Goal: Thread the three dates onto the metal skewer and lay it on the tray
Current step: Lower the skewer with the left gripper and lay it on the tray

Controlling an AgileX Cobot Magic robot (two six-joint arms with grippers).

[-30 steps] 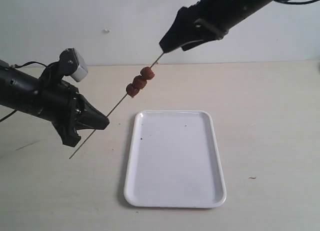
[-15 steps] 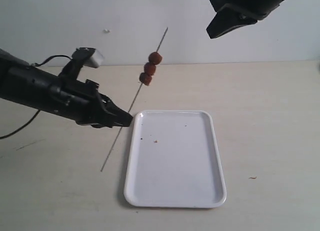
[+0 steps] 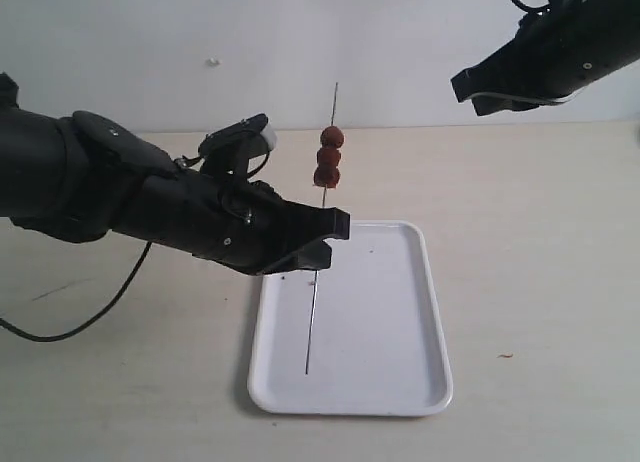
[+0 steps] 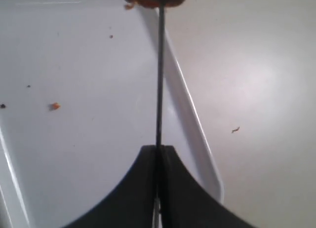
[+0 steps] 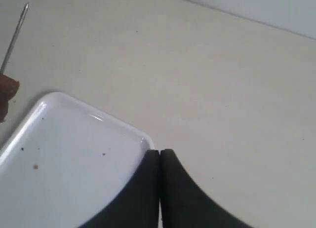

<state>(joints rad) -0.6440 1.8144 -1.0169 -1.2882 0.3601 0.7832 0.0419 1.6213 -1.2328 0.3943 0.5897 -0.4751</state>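
1. Exterior view: three wrinkled reddish-brown dates (image 3: 329,154) sit threaded on the thin grey metal skewer (image 3: 312,312), above the flat white tray (image 3: 400,312);
2. Left gripper (image 4: 158,151) clamps the skewer; right gripper (image 5: 159,152) closed, empty; laying remains.

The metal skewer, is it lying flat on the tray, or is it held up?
Held up, not flat. The left claw is shut on the metal skewer, which rises steeply over the tray, with the three dates near its upper end.

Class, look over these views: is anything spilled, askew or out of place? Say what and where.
Small crumbs dot the tray, one orange among dark specks, and a brown scrap lies on the table beside it. The skewer, clamped in the left claw, is tilted over the tray, not lying flat.
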